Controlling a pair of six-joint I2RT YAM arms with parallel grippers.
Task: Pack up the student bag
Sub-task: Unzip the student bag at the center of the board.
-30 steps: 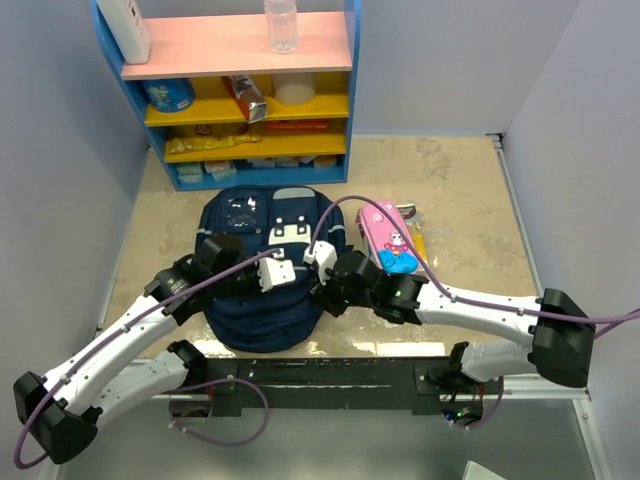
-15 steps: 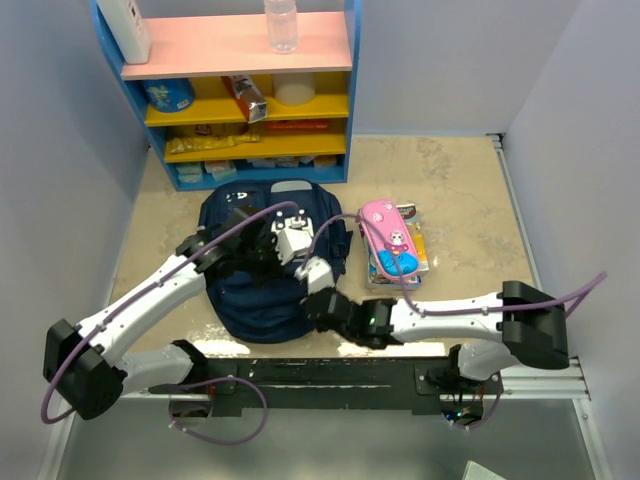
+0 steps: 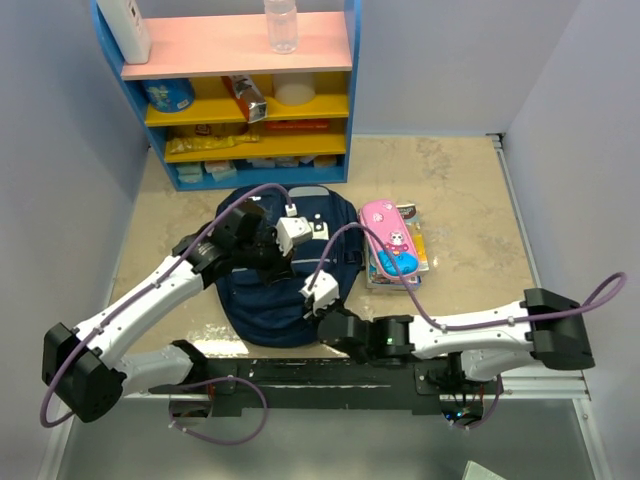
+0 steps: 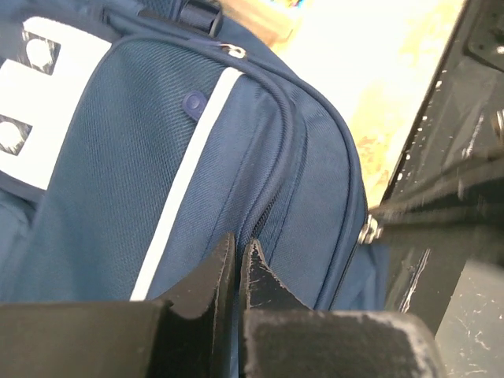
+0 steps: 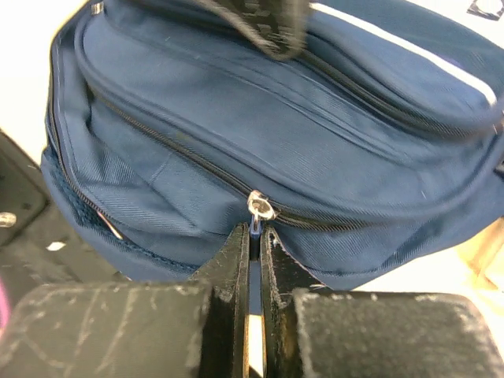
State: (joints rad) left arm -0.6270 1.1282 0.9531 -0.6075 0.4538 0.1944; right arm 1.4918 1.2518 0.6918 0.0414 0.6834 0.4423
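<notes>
beige marbled tabletop [image 3: 460, 190], walled in on three sides. blue shelf unit [image 3: 351, 100] stands at the far edge with pink and yellow boards, boxes and packets on them and a clear bottle [image 3: 281, 25] on top. student bag [image 3: 262, 300] lies flat on the tabletop just in front of the shelf unit, left of centre, navy with thin light stripes, white patch [image 3: 318, 228] at its far end, near end close to the arm mounting rail. left arm [image 3: 140, 305] reaches in from the left over the bag's far half. right arm [image 3: 470, 330] sweeps in low from the right to the bag's near right corner. pink pencil case [image 3: 392, 235] sits just beside the bag on its right, on top of a flat stack of books [image 3: 422, 248], not touching the bag as far as the overhead view shows. left hand [image 4: 239, 256]: fingers together, tips down on the bag's zip seam beside a stripe; can't tell whether any fabric is pinched. right hand [image 5: 253, 236]: fingers clamped on the metal zip pull [image 5: 257, 211] of a front pocket, partway along that pocket's zip line.
</notes>
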